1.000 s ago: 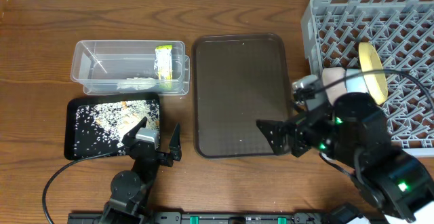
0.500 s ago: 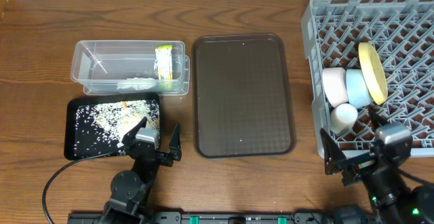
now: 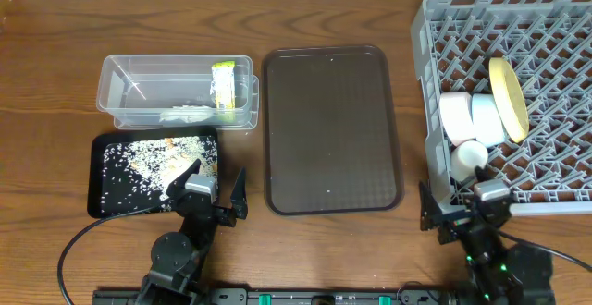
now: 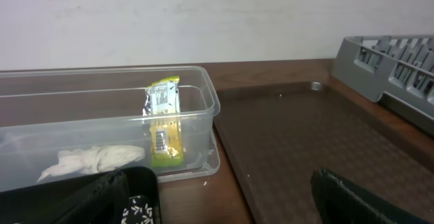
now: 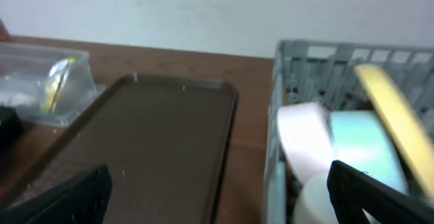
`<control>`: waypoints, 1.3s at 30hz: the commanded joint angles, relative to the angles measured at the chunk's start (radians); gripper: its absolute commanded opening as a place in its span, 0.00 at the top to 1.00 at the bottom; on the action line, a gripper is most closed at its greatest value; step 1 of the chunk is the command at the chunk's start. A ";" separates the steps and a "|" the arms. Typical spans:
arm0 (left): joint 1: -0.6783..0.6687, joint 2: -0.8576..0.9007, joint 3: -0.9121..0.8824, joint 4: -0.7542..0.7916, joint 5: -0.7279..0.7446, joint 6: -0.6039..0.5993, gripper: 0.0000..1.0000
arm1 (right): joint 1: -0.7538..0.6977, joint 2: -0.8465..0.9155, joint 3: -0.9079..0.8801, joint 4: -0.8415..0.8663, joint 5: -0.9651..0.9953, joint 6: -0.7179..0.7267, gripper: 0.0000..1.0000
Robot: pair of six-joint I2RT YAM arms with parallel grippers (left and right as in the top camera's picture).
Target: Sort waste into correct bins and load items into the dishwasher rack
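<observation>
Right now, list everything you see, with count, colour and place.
clear tub: one, transparent, far left
snack wrapper: one, green-and-yellow, in clear tub
crumpled paper: one, white, in clear tub
black tray: one, black, near left
food scraps: many, whitish, in black tray
serving tray: one, dark brown, centre
rack: one, grey, right
plate: one, pale yellow, upright in rack
blue bowl: one, light blue, in rack
pink bowl: one, pinkish-white, in rack
cup: one, white, in rack
left gripper: one, black, open, near left
right gripper: one, black, open, near right
</observation>
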 commanded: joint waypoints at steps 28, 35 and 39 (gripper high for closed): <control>0.005 -0.007 -0.031 -0.018 -0.004 0.009 0.12 | -0.012 -0.010 -0.290 0.413 -0.030 0.004 0.01; 0.005 -0.007 -0.031 -0.018 -0.004 0.009 0.12 | -0.012 -0.010 -0.290 0.413 -0.030 0.004 0.01; 0.005 -0.007 -0.031 -0.018 -0.005 0.009 0.11 | -0.012 -0.010 -0.290 0.413 -0.030 0.004 0.01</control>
